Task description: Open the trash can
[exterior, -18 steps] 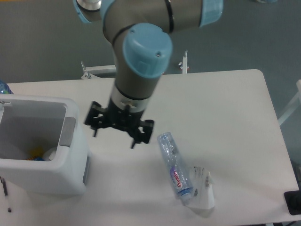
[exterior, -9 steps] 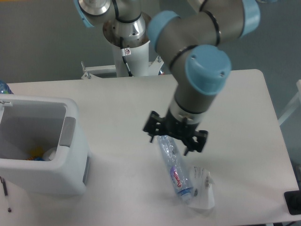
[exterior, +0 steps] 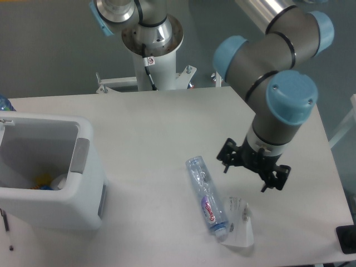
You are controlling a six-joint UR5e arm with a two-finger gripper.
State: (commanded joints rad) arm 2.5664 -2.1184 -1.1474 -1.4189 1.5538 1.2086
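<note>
A clear plastic bottle [exterior: 206, 194] lying on the white surface [exterior: 167, 128] carries a label [exterior: 209, 209] in red, purple and white; its lettering is too small and blurred to read. A small sticker [exterior: 150, 60] with a red mark sits on the white robot base [exterior: 153, 67], also illegible. No other text, number or sign can be made out anywhere in view.
</note>
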